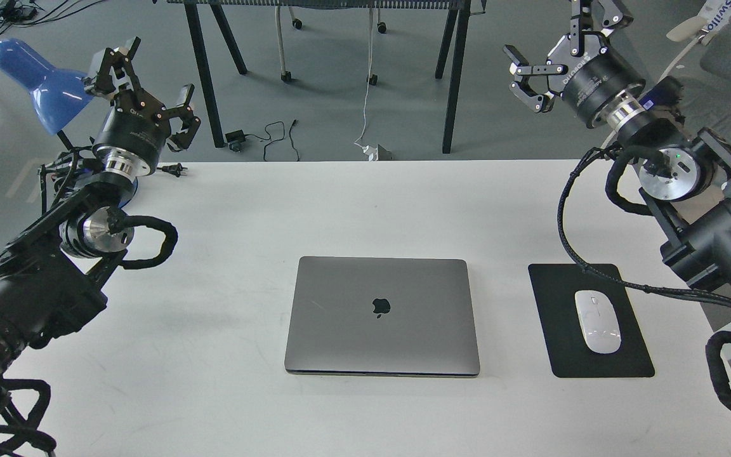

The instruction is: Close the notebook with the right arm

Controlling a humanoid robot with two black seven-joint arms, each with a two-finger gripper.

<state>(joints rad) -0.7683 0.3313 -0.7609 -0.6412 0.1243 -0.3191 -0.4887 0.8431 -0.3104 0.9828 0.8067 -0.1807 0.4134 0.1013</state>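
Observation:
The notebook is a slim grey metal laptop lying shut and flat on the white table, lid up with the dark apple logo showing. My right arm is raised at the far right, clear of the notebook. Its gripper is open and empty, high above the table's back right corner. My left gripper is open and empty, raised at the back left beside the blue lamp.
A black mouse pad with a white mouse lies right of the notebook. A plug and cable lie at the table's back left. A grey chair stands behind the right arm, and table legs stand beyond the far edge.

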